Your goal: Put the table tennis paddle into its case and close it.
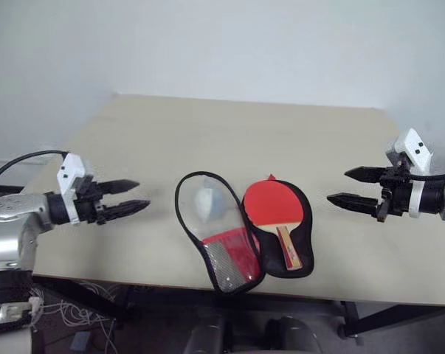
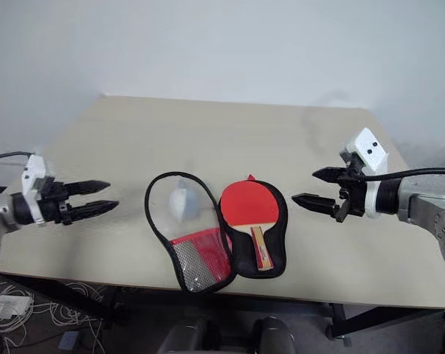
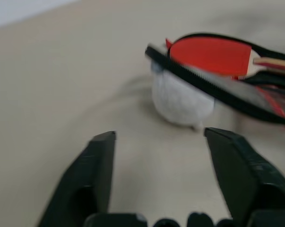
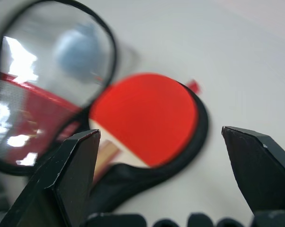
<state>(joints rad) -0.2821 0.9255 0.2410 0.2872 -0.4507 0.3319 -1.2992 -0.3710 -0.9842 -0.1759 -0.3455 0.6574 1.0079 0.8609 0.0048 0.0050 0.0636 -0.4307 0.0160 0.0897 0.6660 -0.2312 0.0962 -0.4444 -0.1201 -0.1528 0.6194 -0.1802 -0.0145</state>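
The case (image 1: 305, 247) lies unzipped and spread flat near the table's front edge. Its black half is on the right, and its flap (image 1: 221, 259) with the red and mesh pocket is folded out to the left. The table tennis paddle (image 1: 272, 203) rests red face up on the black half, handle toward the front edge. A small pale wad (image 1: 207, 201) shows at the flap's round end. My left gripper (image 1: 141, 194) hovers open and empty left of the case. My right gripper (image 1: 338, 186) hovers open and empty to its right. Both point inward at the case.
The beige table (image 1: 244, 133) runs back to a pale wall and has bare surface behind and on both sides of the case. The case lies close to the front edge. Cables lie on the floor below the left corner (image 2: 15, 302).
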